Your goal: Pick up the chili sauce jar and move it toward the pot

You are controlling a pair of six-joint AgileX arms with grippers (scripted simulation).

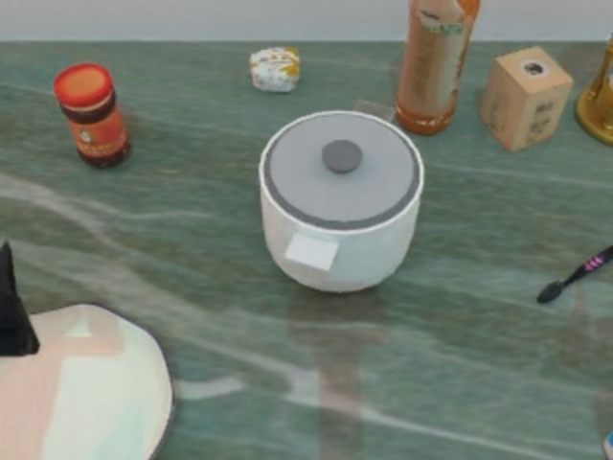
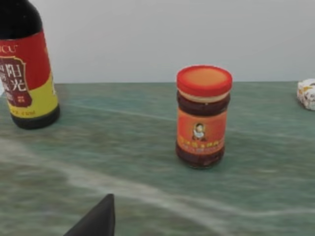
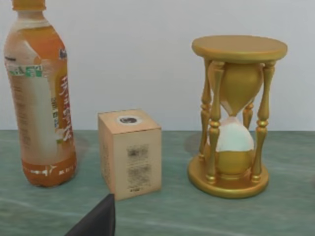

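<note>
**One jar to fetch, nothing gripped yet**

One small chili sauce jar (image 1: 91,113) stands upright at the far left of the desk (image 1: 192,383), well apart from the pot (image 1: 340,199), which sits near the middle with its lid on. The left end effector (image 1: 14,316) shows only as a dark tip at the near left edge, holding nothing; I cannot tell how wide its fingers are. The left wrist view faces the jar squarely, with a soy sauce bottle (image 2: 24,64) standing off to one side.

To do the reach well, I judge the left arm should travel far-ward, keep level with the jar's label, and close below the red-orange cap. The jar looks narrow and top-heavy, so a nudge could tip it. The right end effector (image 3: 96,221) is parked; its spread I cannot tell either.
</note>
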